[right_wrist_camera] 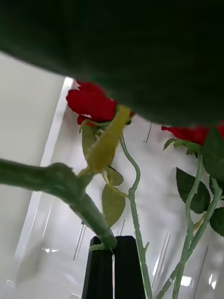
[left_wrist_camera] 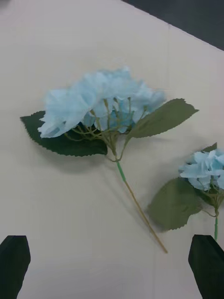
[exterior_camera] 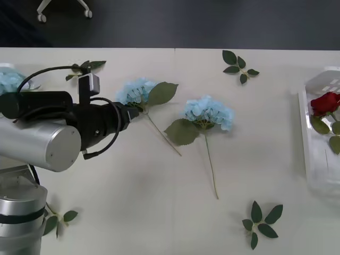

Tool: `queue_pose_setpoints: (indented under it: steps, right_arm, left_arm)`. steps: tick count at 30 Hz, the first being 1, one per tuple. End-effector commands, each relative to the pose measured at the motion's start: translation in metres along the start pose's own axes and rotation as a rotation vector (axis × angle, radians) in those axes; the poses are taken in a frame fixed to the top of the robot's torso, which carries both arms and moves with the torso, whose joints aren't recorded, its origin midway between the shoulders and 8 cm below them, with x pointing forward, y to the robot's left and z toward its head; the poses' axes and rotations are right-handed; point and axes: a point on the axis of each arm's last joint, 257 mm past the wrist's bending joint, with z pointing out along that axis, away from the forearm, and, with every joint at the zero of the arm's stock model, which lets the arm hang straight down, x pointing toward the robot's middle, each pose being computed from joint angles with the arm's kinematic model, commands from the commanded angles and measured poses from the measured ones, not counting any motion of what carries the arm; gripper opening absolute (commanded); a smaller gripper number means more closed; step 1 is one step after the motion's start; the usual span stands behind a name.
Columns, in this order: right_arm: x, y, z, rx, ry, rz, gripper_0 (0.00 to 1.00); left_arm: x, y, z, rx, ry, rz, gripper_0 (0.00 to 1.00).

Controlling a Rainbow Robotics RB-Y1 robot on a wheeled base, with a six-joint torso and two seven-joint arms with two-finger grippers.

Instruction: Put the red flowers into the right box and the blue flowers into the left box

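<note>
Beige table [exterior_camera: 159, 212]: left gripper [left_wrist_camera: 112, 266], jaws wide and empty, faces a light, floppy blue hydrangea [left_wrist_camera: 100, 107]; grasp its thin stem [left_wrist_camera: 140, 210] toward five o'clock. Right gripper [right_wrist_camera: 113, 266] pinches a rose stem [right_wrist_camera: 95, 219].

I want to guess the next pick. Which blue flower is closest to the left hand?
The left blue flower, right beside the left hand. The other blue flower lies farther right.

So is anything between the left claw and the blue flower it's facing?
Nothing visible. The left claw is open, and only bare table lies between it and the nearest blue flower. The second blue flower lies off to the side.
</note>
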Motion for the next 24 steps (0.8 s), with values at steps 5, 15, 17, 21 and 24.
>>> queue_pose_setpoints:
  steps: [5,15,17,21,24]
  right_arm:
    - [0.011,0.014,0.012,0.054,0.074,0.161,0.00]
    - [0.042,0.008,0.027,0.161,0.179,0.216,0.00]
    - [0.042,0.009,0.030,0.171,0.184,0.227,0.00]
    - [0.039,0.009,0.031,0.176,0.181,0.238,0.00]
    - [0.039,0.007,0.031,0.182,0.180,0.238,0.00]
  left_arm:
    - [-0.008,-0.013,-0.001,-0.074,0.015,-0.136,1.00]
    - [-0.002,-0.015,0.041,-0.189,0.085,-0.292,1.00]
    - [-0.001,-0.014,0.048,-0.218,0.106,-0.306,1.00]
    - [-0.003,-0.014,0.059,-0.276,0.126,-0.324,1.00]
    - [-0.002,-0.016,0.066,-0.303,0.131,-0.307,1.00]
